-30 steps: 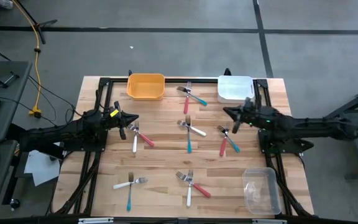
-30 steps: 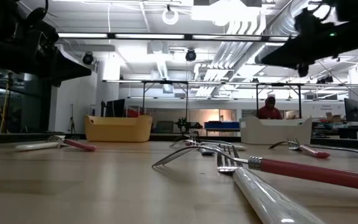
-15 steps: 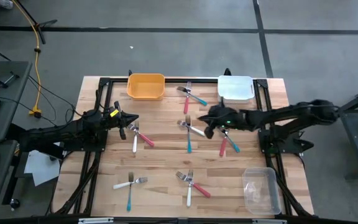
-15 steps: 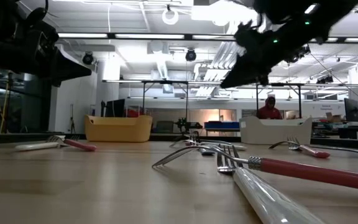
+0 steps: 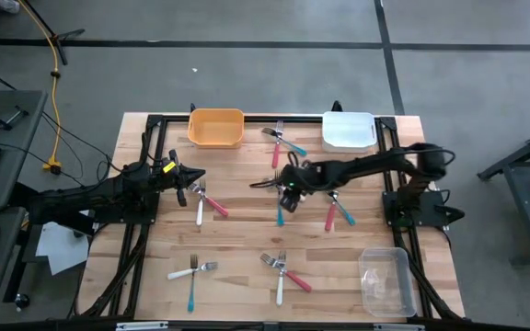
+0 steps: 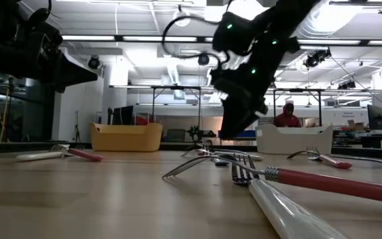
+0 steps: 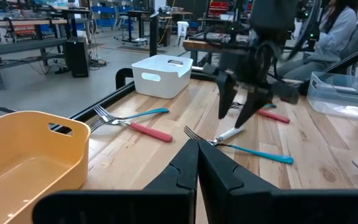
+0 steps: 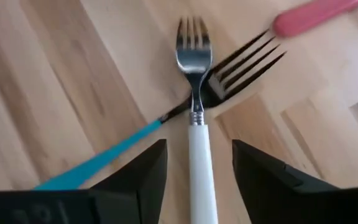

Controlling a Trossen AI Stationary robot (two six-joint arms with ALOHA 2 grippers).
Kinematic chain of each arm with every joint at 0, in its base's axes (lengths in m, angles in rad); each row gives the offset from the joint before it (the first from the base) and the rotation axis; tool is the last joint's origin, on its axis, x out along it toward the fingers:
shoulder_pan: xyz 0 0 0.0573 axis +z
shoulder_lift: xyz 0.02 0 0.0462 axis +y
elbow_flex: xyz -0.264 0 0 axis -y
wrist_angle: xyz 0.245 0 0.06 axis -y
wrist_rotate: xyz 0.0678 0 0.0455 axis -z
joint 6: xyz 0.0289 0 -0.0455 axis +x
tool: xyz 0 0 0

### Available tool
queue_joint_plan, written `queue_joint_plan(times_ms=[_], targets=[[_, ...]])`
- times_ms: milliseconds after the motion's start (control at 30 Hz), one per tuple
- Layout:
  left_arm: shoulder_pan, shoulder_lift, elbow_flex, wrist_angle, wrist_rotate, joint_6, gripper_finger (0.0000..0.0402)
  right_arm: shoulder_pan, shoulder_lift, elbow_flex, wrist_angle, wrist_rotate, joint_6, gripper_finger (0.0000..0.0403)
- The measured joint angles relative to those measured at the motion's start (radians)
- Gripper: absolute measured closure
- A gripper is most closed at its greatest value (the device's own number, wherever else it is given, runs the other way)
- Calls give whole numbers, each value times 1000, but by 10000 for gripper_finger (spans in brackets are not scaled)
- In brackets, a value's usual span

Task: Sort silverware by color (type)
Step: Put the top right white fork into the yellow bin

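From above, the right gripper (image 5: 286, 191) reaches to the middle of the tabletop (image 5: 237, 230) over a white fork (image 5: 288, 190) crossing a teal fork (image 5: 280, 211), while the left gripper (image 5: 190, 181) waits at the left side, jaws closed. The other forks lie scattered in small groups. In the right wrist view the jaws stand open – one finger (image 8: 135, 171) on each side of the white handle (image 8: 200, 168), not touching it.

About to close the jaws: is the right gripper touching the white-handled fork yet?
Apart. In the right wrist view the right gripper is open, and bare wood shows between each finger and the white-handled fork lying between them.
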Motion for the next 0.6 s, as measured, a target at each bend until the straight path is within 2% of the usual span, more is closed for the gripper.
queue_joint_plan(times_ms=[233,467,600], targets=[[0,0,0,0,0,-1,401,-35,115,114,-100,-35,-31,246],[0,0,0,0,0,0,401,-71,149,121,-106,-113,-27,292],[0,0,0,0,0,0,401,-77,151,122,-105,-116,-27,311]])
